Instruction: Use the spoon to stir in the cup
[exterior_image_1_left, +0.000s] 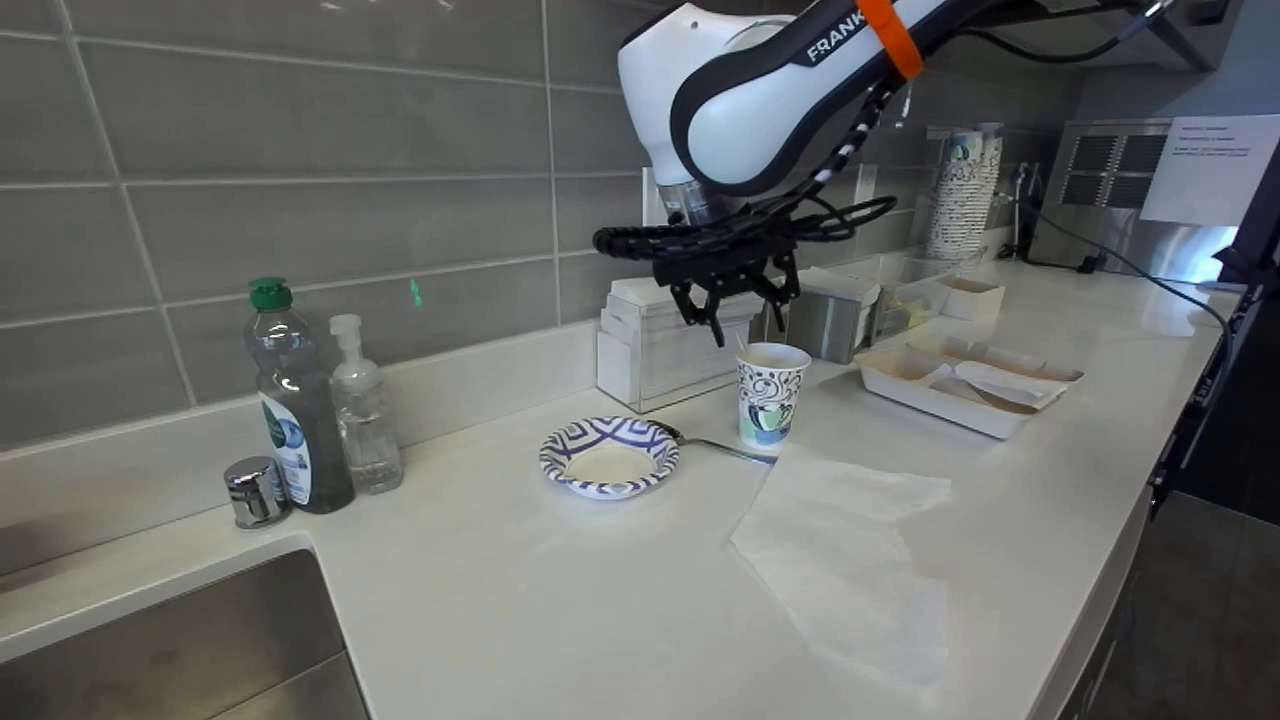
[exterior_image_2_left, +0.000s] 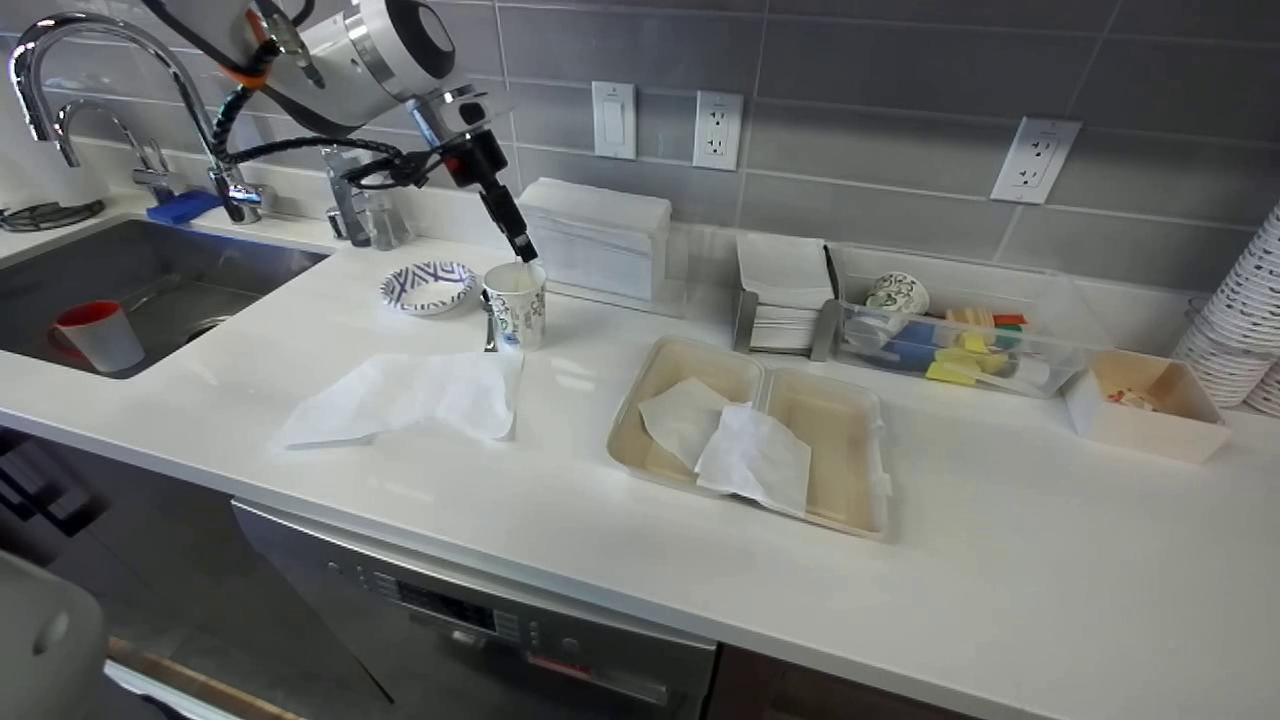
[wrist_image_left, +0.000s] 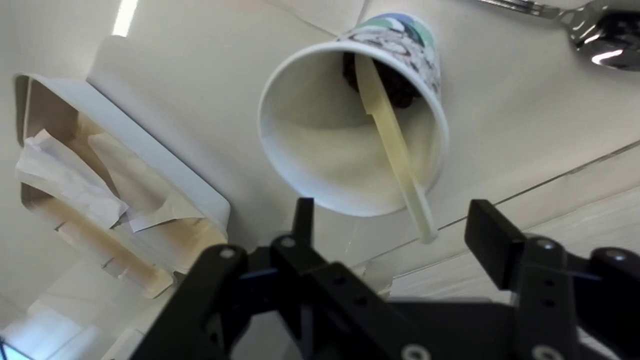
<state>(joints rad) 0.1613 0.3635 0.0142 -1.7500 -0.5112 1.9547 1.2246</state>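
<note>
Two bottles (exterior_image_1_left: 305, 430) stand at left on tabletop (exterior_image_1_left: 600, 600). Next, one patterned bowl (exterior_image_1_left: 610, 488), then one metal spoon (exterior_image_1_left: 732, 451) lying between bowl and cup (exterior_image_1_left: 768, 400). One end effector (exterior_image_1_left: 749, 332) just above cup, fingers wide apart. One printed cup, upright, one pale stick (wrist_image_left: 395, 145) leaning inside. Farther right, one takeout container (exterior_image_1_left: 930, 400), two paper pieces (exterior_image_2_left: 755, 455) inside.

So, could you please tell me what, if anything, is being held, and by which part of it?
Nothing: the end effector is open, not touching the pale utensil in the cup.
</note>
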